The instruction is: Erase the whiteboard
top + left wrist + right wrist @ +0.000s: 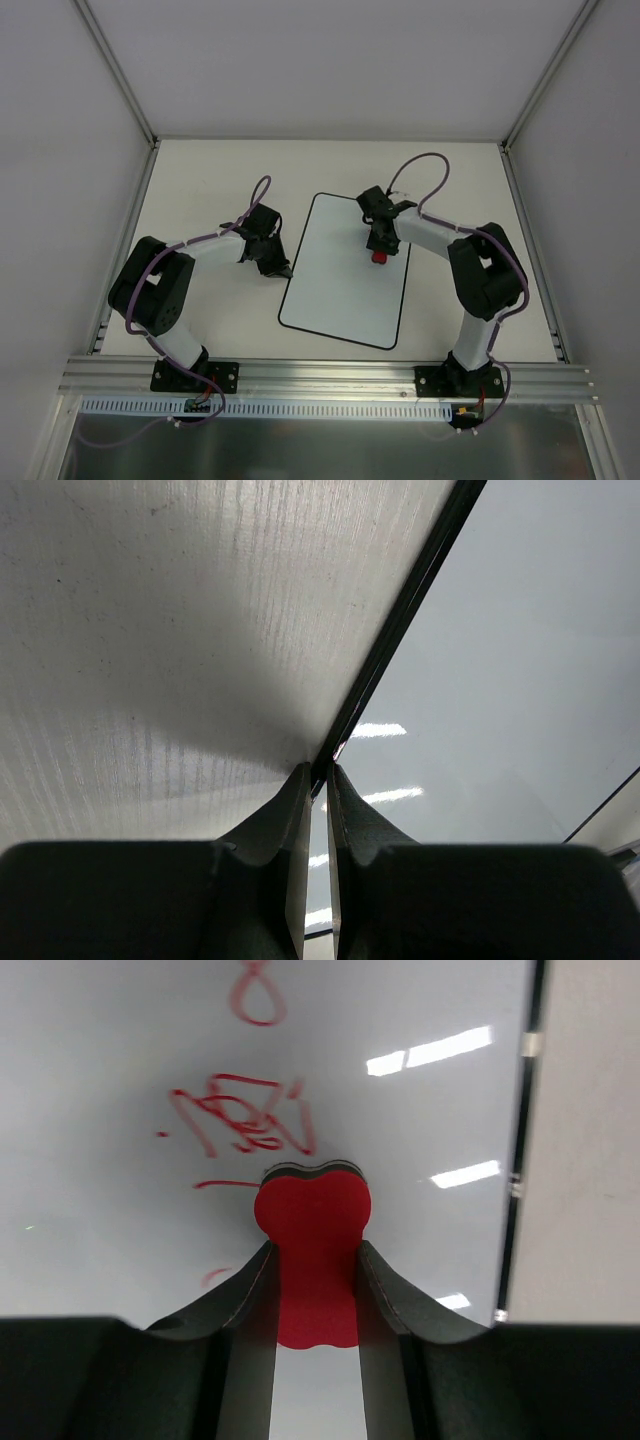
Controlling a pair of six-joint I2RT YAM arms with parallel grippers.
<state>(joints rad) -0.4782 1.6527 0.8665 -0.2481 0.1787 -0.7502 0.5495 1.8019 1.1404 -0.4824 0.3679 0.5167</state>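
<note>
My left gripper (318, 780), jaws pressed almost together, rests its tips at the left border of the whiteboard (340, 300), which lies flat between my arms. My right gripper (312, 1252) pinches a red eraser (312, 1210) just short of the red marks (250, 1115). If my left tips slip off the border, the board may slide while I wipe, and the writing would smear.
</note>
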